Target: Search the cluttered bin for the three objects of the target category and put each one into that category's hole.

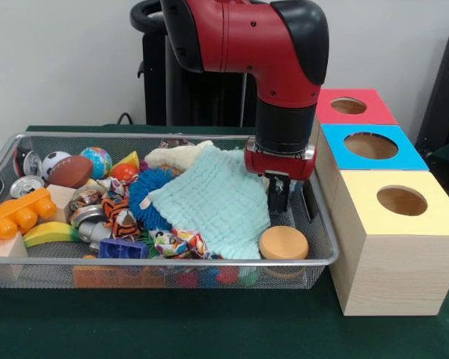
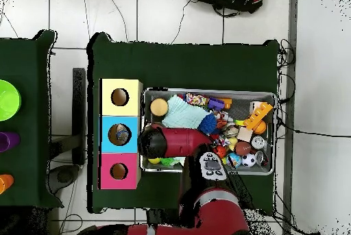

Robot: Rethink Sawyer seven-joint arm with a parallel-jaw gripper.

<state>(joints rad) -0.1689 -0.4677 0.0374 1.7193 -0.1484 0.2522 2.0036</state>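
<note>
The wire mesh bin (image 1: pixel 172 262) is full of toys; it also shows in the overhead view (image 2: pixel 209 92). My gripper (image 1: pixel 278 200) hangs inside the bin's right end, next to a pale green cloth (image 1: pixel 213 198). It is close to the box with the blue top and its round hole (image 1: pixel 371 145). In the overhead view the red arm head (image 2: pixel 159 142) hides the gripper. There the blue box's hole (image 2: pixel 119 134) shows something pale and multicoloured inside. I see no clear plastic bottle in the bin; the cloth covers its middle.
The red-topped box's hole (image 1: pixel 349 105) lies behind the blue one, the yellow-topped box's hole (image 1: pixel 402 200) in front. In the bin lie a tan disc (image 1: pixel 283 242), a blue spiky ball (image 1: pixel 146 196), a football (image 1: pixel 69 170), a can (image 1: pixel 26 185) and an orange block (image 1: pixel 15 217).
</note>
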